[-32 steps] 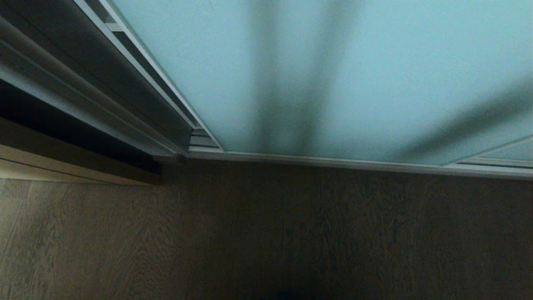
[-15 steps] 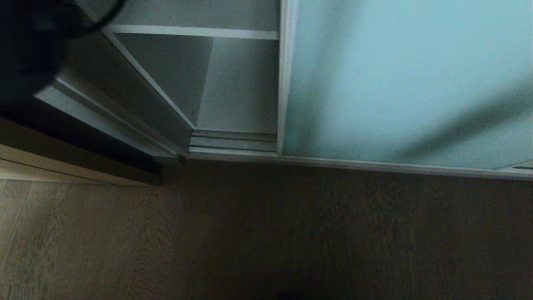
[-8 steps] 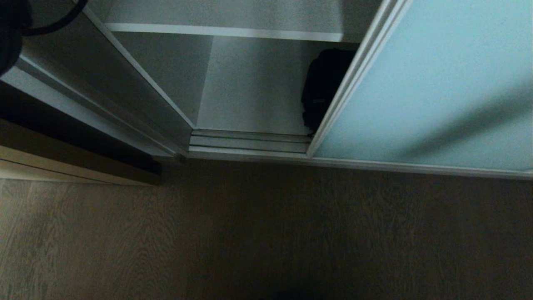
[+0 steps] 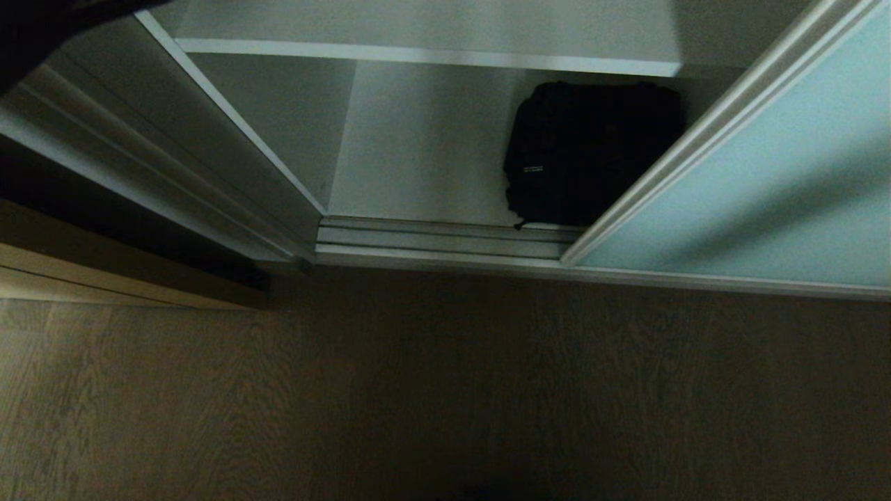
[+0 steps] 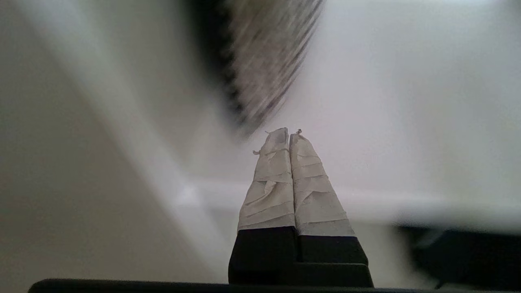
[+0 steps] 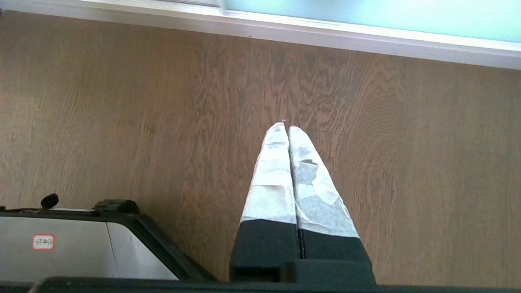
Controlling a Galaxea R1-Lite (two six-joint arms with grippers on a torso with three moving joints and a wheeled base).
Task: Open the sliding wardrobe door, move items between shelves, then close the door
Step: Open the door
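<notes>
Wood floor (image 4: 418,390) fronts wardrobe; sliding wardrobe door (image 4: 766,209) partly open, black bag (image 4: 592,149) unmoved; left gripper (image 5: 289,134) closed, empty.

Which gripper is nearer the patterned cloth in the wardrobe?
Left. The left gripper, fingers shut, is inside the wardrobe with the houndstooth cloth just ahead of its tips. The right gripper, also shut, hangs over the wood floor outside.
</notes>
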